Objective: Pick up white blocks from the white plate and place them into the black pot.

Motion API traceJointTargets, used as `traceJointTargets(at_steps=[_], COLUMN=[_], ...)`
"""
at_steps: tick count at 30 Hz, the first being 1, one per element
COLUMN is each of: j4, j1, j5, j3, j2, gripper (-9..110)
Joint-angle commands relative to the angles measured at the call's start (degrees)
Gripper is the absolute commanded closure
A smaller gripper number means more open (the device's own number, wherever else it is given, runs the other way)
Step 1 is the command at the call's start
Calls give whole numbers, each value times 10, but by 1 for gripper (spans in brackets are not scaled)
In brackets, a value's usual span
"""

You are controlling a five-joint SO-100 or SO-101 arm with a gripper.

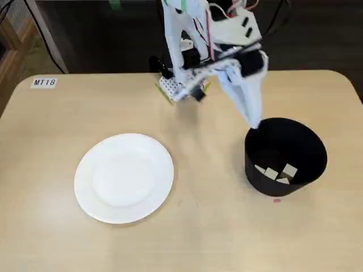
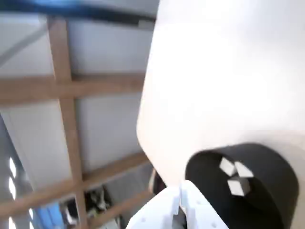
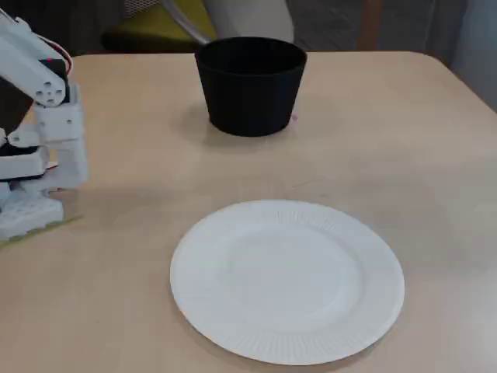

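Beige table (image 1: pixel 187 226), white blocks (image 1: pixel 277 172) below gripper (image 1: pixel 253 126)

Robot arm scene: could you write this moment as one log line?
white plate: bare | white blocks: in black pot | gripper: above pot, carrying nothing

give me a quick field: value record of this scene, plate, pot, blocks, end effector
plate: white plate lies flat on the table, nothing on it in both fixed views
pot: black pot stands upright, apart from the plate, to its right in a fixed view
blocks: at least three white blocks lie on the pot's bottom; none seen outside it
end effector: end effector is above the pot; nothing seen in it, shut
task state: plate cleared, blocks in pot
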Motion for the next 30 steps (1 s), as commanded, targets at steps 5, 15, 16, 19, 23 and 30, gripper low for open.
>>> traceJointTargets(at_steps=[5,15,16,19,23,30], j4=[81,-44,-57,-76,-83,-102], j1=[118,68,64,61,55,41], j5=[-7,4,4,9,19,10], j3=[148,497,528,611,698,763], j2=[236,408,414,455,516,517], gripper=[104,104,104,104,104,104])
